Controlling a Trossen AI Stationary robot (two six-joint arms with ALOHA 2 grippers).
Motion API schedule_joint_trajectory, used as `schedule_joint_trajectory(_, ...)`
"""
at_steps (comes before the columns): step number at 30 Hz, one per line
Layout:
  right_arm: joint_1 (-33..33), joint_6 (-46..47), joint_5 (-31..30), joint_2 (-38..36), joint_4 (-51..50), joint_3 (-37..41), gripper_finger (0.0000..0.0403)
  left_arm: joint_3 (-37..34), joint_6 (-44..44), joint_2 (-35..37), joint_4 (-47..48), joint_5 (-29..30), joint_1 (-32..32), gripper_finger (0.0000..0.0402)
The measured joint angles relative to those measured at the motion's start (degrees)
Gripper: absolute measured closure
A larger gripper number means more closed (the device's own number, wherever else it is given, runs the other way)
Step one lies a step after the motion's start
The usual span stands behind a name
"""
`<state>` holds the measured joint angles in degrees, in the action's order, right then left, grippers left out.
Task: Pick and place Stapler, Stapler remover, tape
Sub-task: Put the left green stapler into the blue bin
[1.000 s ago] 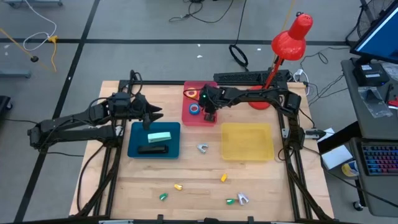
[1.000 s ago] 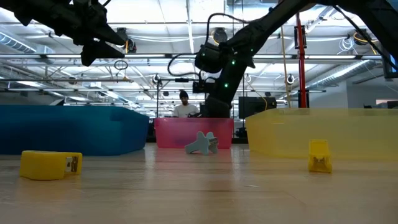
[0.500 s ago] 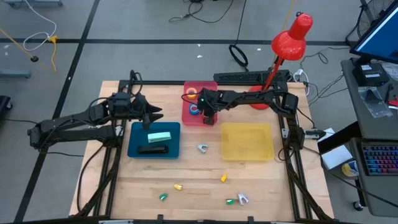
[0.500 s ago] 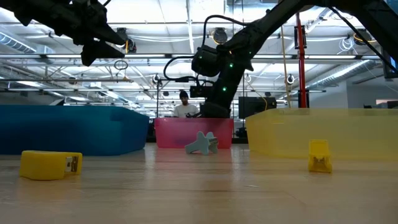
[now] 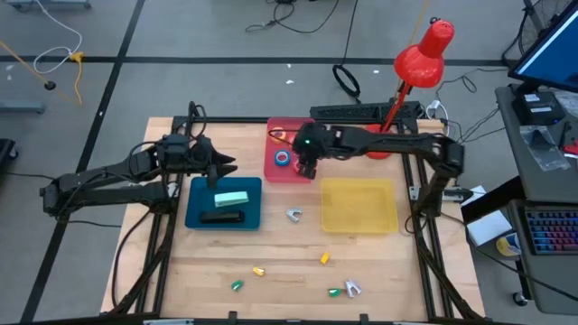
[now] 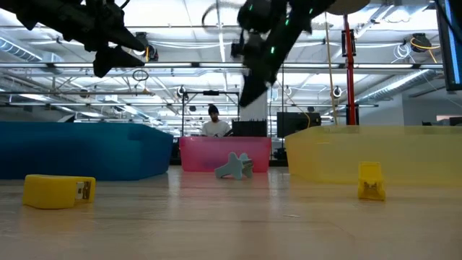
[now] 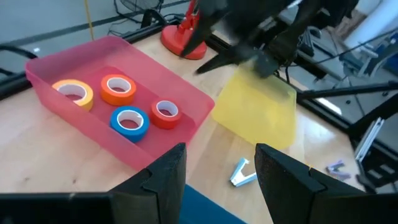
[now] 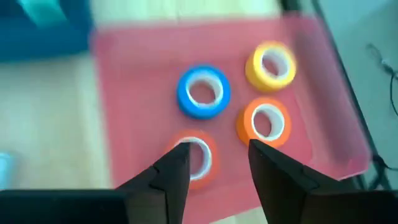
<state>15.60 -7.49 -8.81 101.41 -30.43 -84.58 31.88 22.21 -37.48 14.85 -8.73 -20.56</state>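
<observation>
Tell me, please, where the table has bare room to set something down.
The translucent yellow tray is empty. Bare wood spans the table's middle, between the blue tray and the small pieces near the front edge. The pink tray is crowded: four tape rolls, with the right gripper above it.

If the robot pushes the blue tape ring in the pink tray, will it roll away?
Probably not. The blue tape lies flat on its side in the pink tray, so a push would likely slide it, not roll it. The tray's raised walls and the red tape close beside it would likely stop it soon. Being small with an open centre, it looks light.
</observation>
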Motion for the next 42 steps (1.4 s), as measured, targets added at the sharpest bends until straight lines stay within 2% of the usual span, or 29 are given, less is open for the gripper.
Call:
schedule_joint_trajectory(2, -1.43, 2.03, 2.23, -3.27, -1.99, -0.11, 0.0252, 0.00, 1.07, -0.02, -0.02, 0.12, 0.02, 0.0213)
schedule_joint_trajectory(8, -7.38, 3.83, 15.29, -12.94, -7.93, 3.31, 0.0259, 0.00, 4.48, 0.00, -0.11, 0.16, 0.02, 0.0213)
schedule_joint_trajectory(12, -13.22, 4.76, 17.87, -19.21, -8.00, 9.17, 0.0259, 0.00, 10.70, -0.01, -0.11, -0.31, 0.04, 0.0213)
schedule_joint_trajectory(16, -20.05, 9.59, 17.94, -24.47, -7.54, 16.05, 0.0262, 0.00, 15.53, 0.00, -0.12, -0.34, 0.42, 0.0213)
schedule_joint_trajectory(22, -31.81, 18.76, 17.96, -30.26, -2.05, 26.85, 0.0268, 0.00, 13.82, -0.01, -0.12, -1.91, 5.18, 0.0213)
schedule_joint_trajectory(30, -44.17, 29.06, 17.97, -31.10, 8.02, 35.45, 0.0277, 0.00, 15.76, -0.02, -0.13, -0.34, 12.72, 0.0213)
schedule_joint_trajectory(34, -45.84, 25.96, 15.72, -30.32, 13.13, 36.96, 0.0283, 0.00, 15.84, 0.00, -0.13, 1.25, 16.32, 0.0213)
schedule_joint_trajectory(38, -45.52, 17.74, 11.99, -29.46, 18.19, 37.80, 0.0289, 0.00, 15.64, -0.01, -0.13, 1.26, 19.72, 0.0213)
schedule_joint_trajectory(42, -44.49, 10.34, 11.69, -27.24, 22.22, 37.88, 0.0289, 0.00, 15.64, 0.00, -0.17, 1.30, 22.81, 0.0213)
